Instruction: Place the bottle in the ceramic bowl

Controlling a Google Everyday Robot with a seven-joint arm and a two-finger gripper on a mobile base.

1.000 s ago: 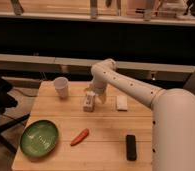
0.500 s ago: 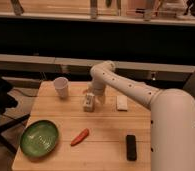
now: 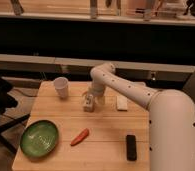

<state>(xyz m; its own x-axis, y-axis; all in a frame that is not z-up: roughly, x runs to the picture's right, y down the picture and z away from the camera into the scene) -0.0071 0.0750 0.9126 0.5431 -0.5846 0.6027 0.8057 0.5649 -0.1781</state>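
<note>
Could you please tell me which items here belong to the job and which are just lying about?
Job: bottle, ceramic bowl, pincer down at the bottle.
Lying about: paper cup, white block, orange item, black item.

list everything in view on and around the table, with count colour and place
bottle: one, white, far middle of the table
ceramic bowl: one, green, near left corner
paper cup: one, white, far left
flat block: one, white, right of the bottle
carrot-like piece: one, orange-red, right of the bowl
flat black object: one, black, near right
table: one, light wood, centre
chair: one, black, left of the table
arm: one, white, reaching in from the right
end effector: one, pale, open, down at the bottle
</note>
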